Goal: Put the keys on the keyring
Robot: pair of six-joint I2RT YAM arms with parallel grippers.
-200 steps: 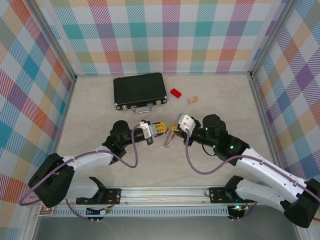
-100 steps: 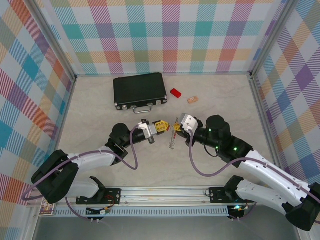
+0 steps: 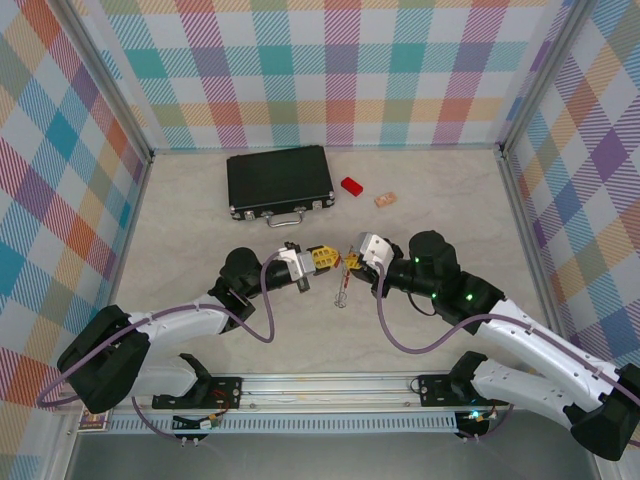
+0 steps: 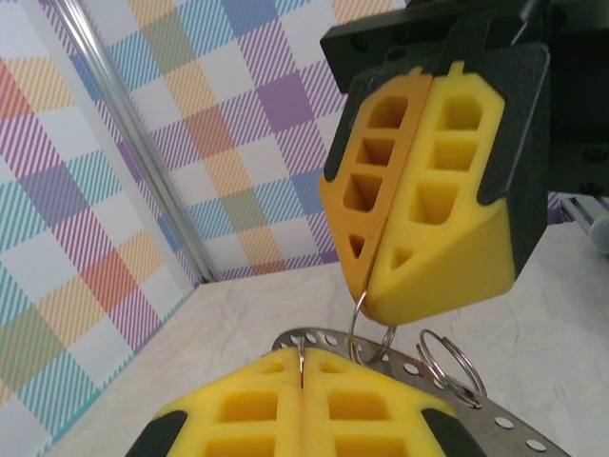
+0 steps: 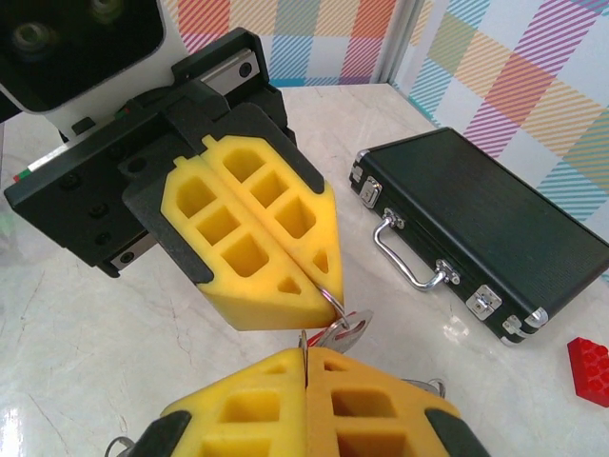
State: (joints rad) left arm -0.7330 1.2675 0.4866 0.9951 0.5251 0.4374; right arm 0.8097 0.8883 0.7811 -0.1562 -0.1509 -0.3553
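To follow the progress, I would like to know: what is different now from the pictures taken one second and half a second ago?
The keys hanging between the left gripper and the right gripper swung from slanting leftward to hanging almost straight down. Both grippers shifted only slightly. Nothing was taken or let go: both jaws remain shut on the keyring. The black case and the red block stayed in place.
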